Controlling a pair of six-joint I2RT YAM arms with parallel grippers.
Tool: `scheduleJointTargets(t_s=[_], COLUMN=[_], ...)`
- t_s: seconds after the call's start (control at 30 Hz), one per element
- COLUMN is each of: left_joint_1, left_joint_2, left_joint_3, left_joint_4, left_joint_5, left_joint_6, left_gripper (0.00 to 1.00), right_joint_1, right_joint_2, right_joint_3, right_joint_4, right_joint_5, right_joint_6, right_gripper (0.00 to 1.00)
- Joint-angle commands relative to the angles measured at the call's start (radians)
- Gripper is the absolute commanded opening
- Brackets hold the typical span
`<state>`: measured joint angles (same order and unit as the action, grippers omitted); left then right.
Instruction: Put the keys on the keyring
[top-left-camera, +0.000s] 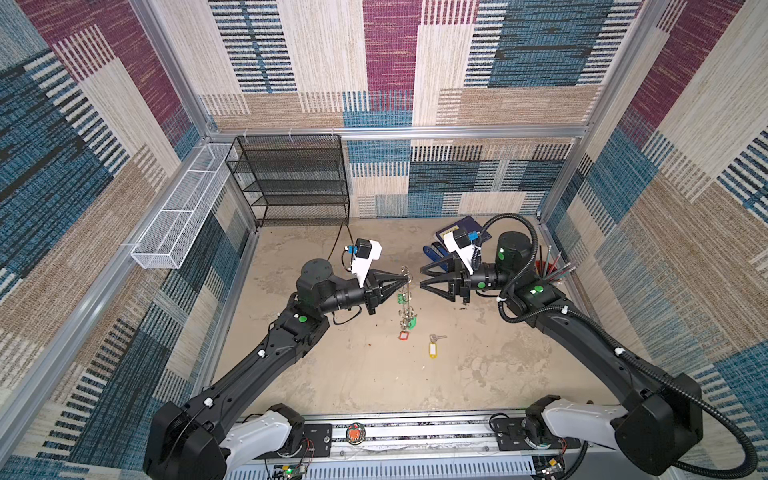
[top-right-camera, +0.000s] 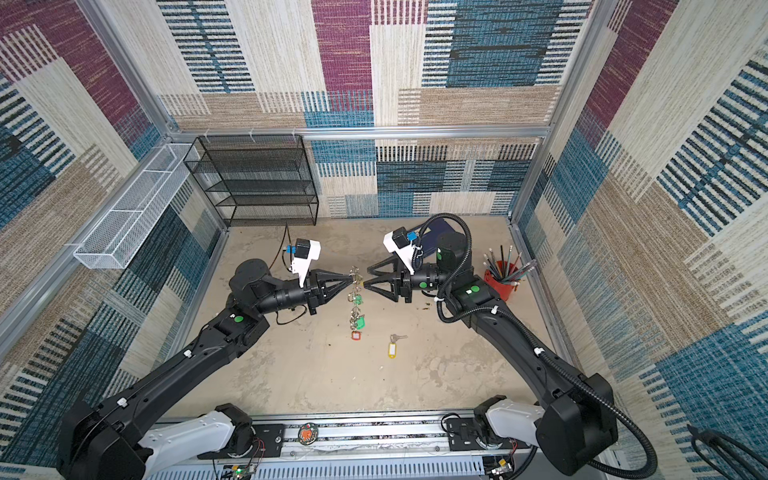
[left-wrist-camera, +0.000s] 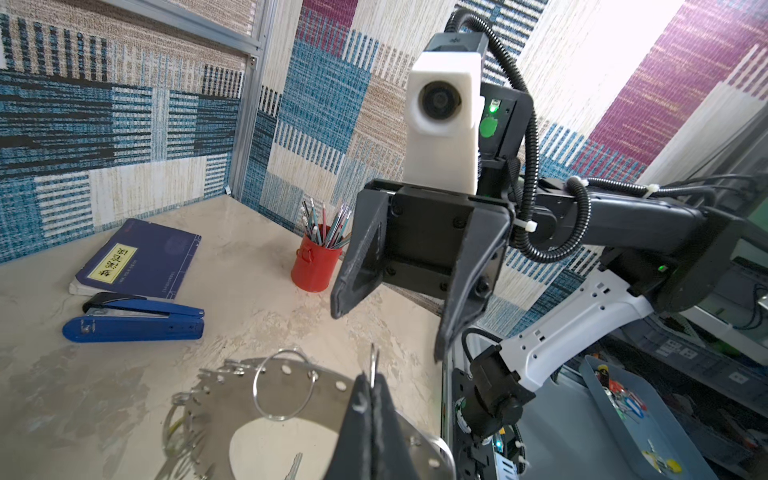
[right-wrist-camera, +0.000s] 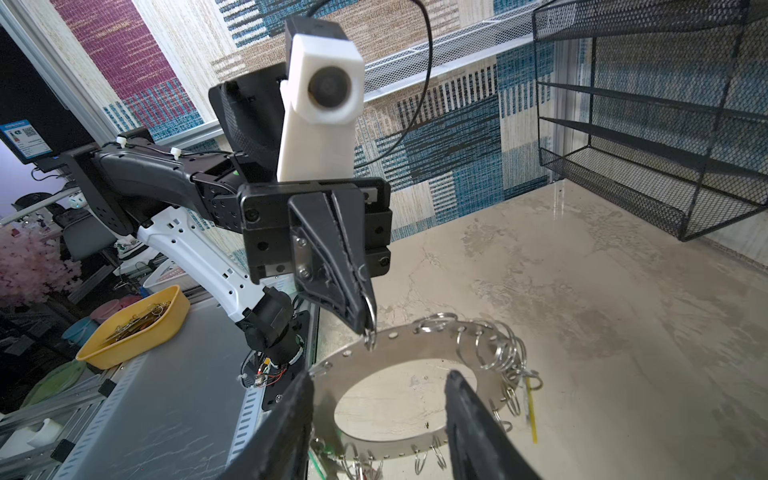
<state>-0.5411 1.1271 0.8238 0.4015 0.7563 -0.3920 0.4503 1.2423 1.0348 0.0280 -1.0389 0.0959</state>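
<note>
The keyring (top-left-camera: 405, 299) (top-right-camera: 355, 299), a flat grey metal disc with small split rings round its rim, hangs edge-on above the table. My left gripper (top-left-camera: 400, 279) (left-wrist-camera: 372, 380) is shut on one split ring at its upper rim. A green-tagged key (top-left-camera: 411, 323) and a red-tagged key (top-left-camera: 402, 335) dangle from its lower end. My right gripper (top-left-camera: 421, 277) (right-wrist-camera: 379, 376) stands open just right of the disc (right-wrist-camera: 399, 345), with nothing between its fingers. A yellow-tagged key (top-left-camera: 433, 348) (top-right-camera: 392, 348) lies flat on the table.
A red pencil cup (top-right-camera: 500, 280) stands at the right wall. A blue stapler (left-wrist-camera: 133, 318) and a dark blue notebook (left-wrist-camera: 141, 257) lie at the back right. A black mesh shelf (top-left-camera: 291, 183) and a white mesh basket (top-left-camera: 178, 208) are at the back left.
</note>
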Motion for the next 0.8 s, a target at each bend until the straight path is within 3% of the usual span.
scheduleJointTargets(t_s=[0.0,0.23,0.53,0.77], left_joint_1=[-0.018,-0.051,-0.068,-0.068], left_joint_2=[-0.003,0.019,0.057,0.057], left_joint_3=[-0.035,-0.111,-0.164,-0.163], left_joint_4=[0.2,0.398,0.551,0.523], left_joint_5=[-0.043,-0.085,-0.128,-0.127], left_joint_6=[-0.09,-0.149,-0.179,-0.155], left_gripper=[0.0,0.0,0.0,0.0], right_joint_1=[0.009,0.021,0.033,0.033], right_joint_2=[0.015,0.047,0.049,0.039], right_joint_3=[0.017,0.036,0.033,0.028], right_joint_4=[0.071,0.09,0.073,0.075], right_joint_5=[-0.024,-0.039,-0.04,-0.041], right_joint_6=[0.025,0.03,0.021,0.019], right_gripper=[0.53,0.42,0.01,0.0])
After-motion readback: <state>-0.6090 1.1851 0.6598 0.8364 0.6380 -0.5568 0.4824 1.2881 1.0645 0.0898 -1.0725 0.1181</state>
